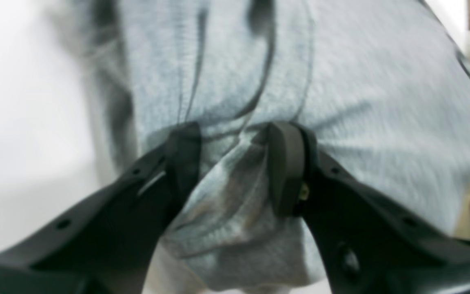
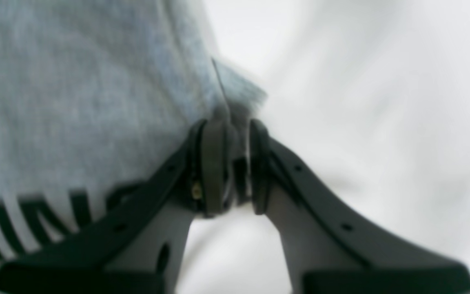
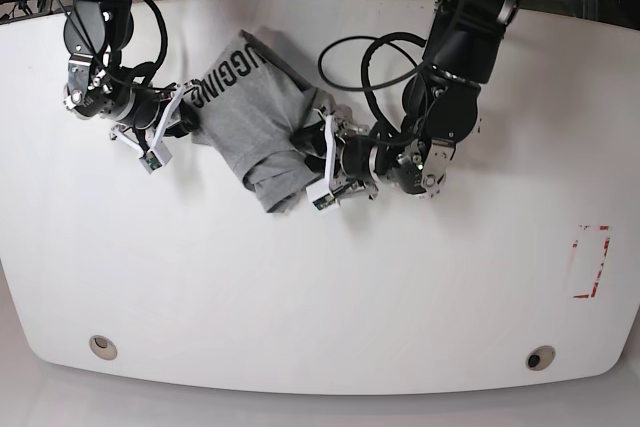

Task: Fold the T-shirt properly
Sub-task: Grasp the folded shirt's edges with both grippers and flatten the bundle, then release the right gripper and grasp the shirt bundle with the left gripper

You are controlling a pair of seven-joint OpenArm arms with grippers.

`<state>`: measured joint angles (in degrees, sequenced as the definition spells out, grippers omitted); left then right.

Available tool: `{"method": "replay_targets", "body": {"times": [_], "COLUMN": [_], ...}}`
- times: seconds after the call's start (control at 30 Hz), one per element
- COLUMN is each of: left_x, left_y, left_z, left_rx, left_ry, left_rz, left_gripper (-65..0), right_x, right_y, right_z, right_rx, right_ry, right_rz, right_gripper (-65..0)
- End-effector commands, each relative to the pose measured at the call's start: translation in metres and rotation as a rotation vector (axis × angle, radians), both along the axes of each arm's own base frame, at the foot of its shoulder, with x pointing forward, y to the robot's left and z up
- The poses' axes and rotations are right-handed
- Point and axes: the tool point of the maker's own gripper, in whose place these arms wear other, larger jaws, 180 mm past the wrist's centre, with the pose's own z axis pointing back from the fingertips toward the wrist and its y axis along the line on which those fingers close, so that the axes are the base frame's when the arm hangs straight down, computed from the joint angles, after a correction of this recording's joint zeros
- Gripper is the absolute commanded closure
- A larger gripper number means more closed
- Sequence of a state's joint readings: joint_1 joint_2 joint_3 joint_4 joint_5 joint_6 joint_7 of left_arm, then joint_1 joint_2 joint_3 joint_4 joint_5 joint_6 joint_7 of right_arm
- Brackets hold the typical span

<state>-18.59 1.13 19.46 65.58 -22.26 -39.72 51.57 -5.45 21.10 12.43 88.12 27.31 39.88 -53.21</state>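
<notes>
Both pincers clamp the T-shirt (image 3: 255, 122): left pincer (image 1: 235, 163) on bunched fabric, right pincer (image 2: 231, 163) on an edge.

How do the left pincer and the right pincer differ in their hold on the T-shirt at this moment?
The left pincer stands wider, with a thick bunch of the T-shirt between its fingers; the right pincer is nearly closed on a thin edge. In the base view, the left pincer sits at the shirt's right side, the right pincer at its left side beside the black lettering. Both are black and grip grey fabric over the white table.
</notes>
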Motion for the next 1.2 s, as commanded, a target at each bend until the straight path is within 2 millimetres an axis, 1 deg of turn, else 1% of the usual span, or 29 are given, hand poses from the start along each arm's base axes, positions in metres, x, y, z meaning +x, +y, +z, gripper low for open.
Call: {"method": "replay_targets", "body": {"times": [0.0,0.03,0.1,0.2,0.27,0.4,0.47,0.53,0.57,0.6,0.67,0.77,0.83,0.9,0.97,1.03,1.1,1.17], "left_x": [0.020,0.030,0.041,0.056,0.067,0.086,0.094,0.098,0.100,0.101,0.095,0.089,0.081,0.074,0.062,0.053,0.040,0.030], "left_y": [0.049,0.048,0.047,0.053,0.054,0.057,0.066,0.065,0.064,0.063,0.062,0.063,0.064,0.065,0.065,0.064,0.062,0.061], "left_z": [-0.018,-0.011,-0.002,0.012,0.024,0.047,0.064,0.081,0.094,0.101,0.107,0.124,0.127,0.126,0.123,0.118,0.112,0.109], "left_rx": [0.221,0.220,0.226,0.248,0.252,0.257,0.284,0.279,0.265,0.257,0.234,0.198,0.178,0.165,0.153,0.147,0.139,0.133], "left_ry": [-0.002,-0.027,-0.058,-0.102,-0.138,-0.200,-0.255,-0.312,-0.350,-0.372,-0.398,-0.457,-0.472,-0.476,-0.476,-0.469,-0.457,-0.453], "left_rz": [0.034,0.031,0.022,0.010,-0.017,-0.015,-0.012,-0.014,-0.010,-0.006,0.004,0.030,0.046,0.054,0.059,0.058,0.053,0.050], "left_gripper": [-26.1,-26.1,-26.1,-26.1,-26.1,-26.1,-26.0,-26.0,-26.0,-26.0,-26.0,-26.0,-26.0,-26.0,-26.0,-26.0,-26.0,-26.0], "right_x": [0.001,-0.001,-0.002,-0.010,-0.010,-0.008,-0.008,-0.009,-0.010,-0.009,-0.009,-0.010,-0.013,-0.009,-0.008,-0.008,-0.010,-0.008], "right_y": [0.014,0.021,0.029,0.044,0.052,0.068,0.074,0.079,0.086,0.090,0.102,0.117,0.127,0.135,0.143,0.153,0.165,0.170], "right_z": [0.015,0.017,0.019,0.013,0.013,0.013,0.014,0.013,0.013,0.014,0.014,0.015,0.015,0.019,0.021,0.023,0.025,0.027], "right_rx": [0.002,0.010,0.026,0.055,0.076,0.121,0.136,0.142,0.148,0.150,0.156,0.163,0.171,0.180,0.181,0.182,0.190,0.188], "right_ry": [-0.055,-0.062,-0.070,-0.045,-0.045,-0.051,-0.052,-0.050,-0.047,-0.050,-0.050,-0.047,-0.045,-0.057,-0.061,-0.065,-0.068,-0.074], "right_rz": [0.028,0.037,0.042,0.042,0.038,0.032,0.029,0.039,0.059,0.074,0.110,0.159,0.189,0.211,0.242,0.275,0.318,0.335], "right_gripper": [-9.5,-9.5,-9.5,-9.5,-9.5,-9.5,-9.5,-9.5,-9.5,-9.5,-9.5,-9.5,-9.4,-9.4,-9.4,-9.4,-9.4,-9.4]}}
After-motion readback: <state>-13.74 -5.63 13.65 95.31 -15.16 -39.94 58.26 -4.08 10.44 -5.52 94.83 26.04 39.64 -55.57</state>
